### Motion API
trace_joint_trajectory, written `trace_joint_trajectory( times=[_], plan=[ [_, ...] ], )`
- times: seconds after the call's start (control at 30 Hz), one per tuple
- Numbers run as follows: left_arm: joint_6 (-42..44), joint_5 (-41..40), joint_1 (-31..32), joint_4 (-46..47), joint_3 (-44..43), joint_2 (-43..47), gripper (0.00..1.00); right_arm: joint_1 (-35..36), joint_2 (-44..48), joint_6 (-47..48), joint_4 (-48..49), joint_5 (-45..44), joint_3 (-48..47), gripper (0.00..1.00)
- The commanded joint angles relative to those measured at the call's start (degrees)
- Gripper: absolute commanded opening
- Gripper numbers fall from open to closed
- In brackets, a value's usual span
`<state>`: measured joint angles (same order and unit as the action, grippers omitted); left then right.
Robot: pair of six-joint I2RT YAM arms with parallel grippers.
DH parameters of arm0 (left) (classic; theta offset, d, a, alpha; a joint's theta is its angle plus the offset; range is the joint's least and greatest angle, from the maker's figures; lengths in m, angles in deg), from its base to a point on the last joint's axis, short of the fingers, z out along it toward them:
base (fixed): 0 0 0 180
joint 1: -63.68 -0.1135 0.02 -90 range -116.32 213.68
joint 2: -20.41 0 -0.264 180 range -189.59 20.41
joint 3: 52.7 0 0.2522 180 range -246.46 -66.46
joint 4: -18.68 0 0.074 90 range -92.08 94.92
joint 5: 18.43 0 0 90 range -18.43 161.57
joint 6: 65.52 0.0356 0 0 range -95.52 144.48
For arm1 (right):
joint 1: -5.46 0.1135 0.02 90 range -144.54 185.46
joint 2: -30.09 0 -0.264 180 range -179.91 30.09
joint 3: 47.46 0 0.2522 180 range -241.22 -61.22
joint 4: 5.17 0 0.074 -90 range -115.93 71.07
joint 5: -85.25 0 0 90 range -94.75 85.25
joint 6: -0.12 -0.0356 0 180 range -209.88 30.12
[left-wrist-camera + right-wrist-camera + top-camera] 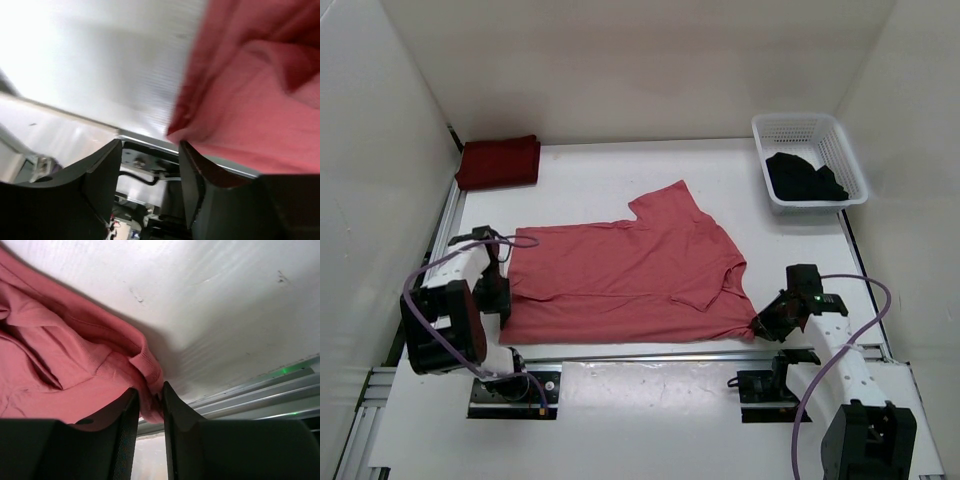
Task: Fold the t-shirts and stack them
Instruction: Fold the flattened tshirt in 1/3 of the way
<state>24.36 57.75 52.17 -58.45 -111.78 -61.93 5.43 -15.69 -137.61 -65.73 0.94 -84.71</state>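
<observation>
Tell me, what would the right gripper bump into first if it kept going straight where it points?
The pink shirt: its shoulder sits between the tips of the right gripper, so it would push into cloth at once. Behind that fold lies the white table, though depth is hard to judge.

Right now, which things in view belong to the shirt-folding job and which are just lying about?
Job:
pink shirt, spread flat mid-table
maroon shirt, folded, far left corner
black shirt, bunched up, far right

Lying about:
white basket, holding the black shirt
</observation>
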Motion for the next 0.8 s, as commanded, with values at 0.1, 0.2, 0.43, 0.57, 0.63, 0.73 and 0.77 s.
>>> trace_joint_trajectory(
  times=[0.1,0.2,0.43,0.57,0.63,0.73,0.77],
  plan=[
    [0.12,1.47,4.29,4.57,-10.13,11.22,0.64,-0.41,-0.36,-0.18,-0.74,-2.71,0.80,0.29],
    [0.12,4.60,10.70,5.19,-8.56,14.85,0.65,-0.41,-1.41,-0.18,-0.13,-2.71,0.81,0.29],
    [0.12,-2.25,18.71,10.44,-1.53,12.30,0.70,-0.41,-1.42,0.35,0.40,-2.71,1.34,0.29],
    [0.12,-4.19,22.58,17.13,0.06,12.13,0.74,-0.41,-2.03,0.88,0.93,-2.71,1.86,0.29],
    [0.12,-5.33,23.28,20.38,0.06,10.02,0.74,-0.41,-2.03,0.88,0.93,-2.71,1.86,0.29],
    [0.12,-6.39,23.29,21.54,-0.47,5.63,0.71,-0.41,-2.03,0.88,0.93,-3.23,1.86,0.29],
    [0.12,-7.09,23.29,21.54,-0.47,4.49,0.70,-0.41,-2.03,0.88,0.93,-3.23,1.86,0.29]
  ],
)
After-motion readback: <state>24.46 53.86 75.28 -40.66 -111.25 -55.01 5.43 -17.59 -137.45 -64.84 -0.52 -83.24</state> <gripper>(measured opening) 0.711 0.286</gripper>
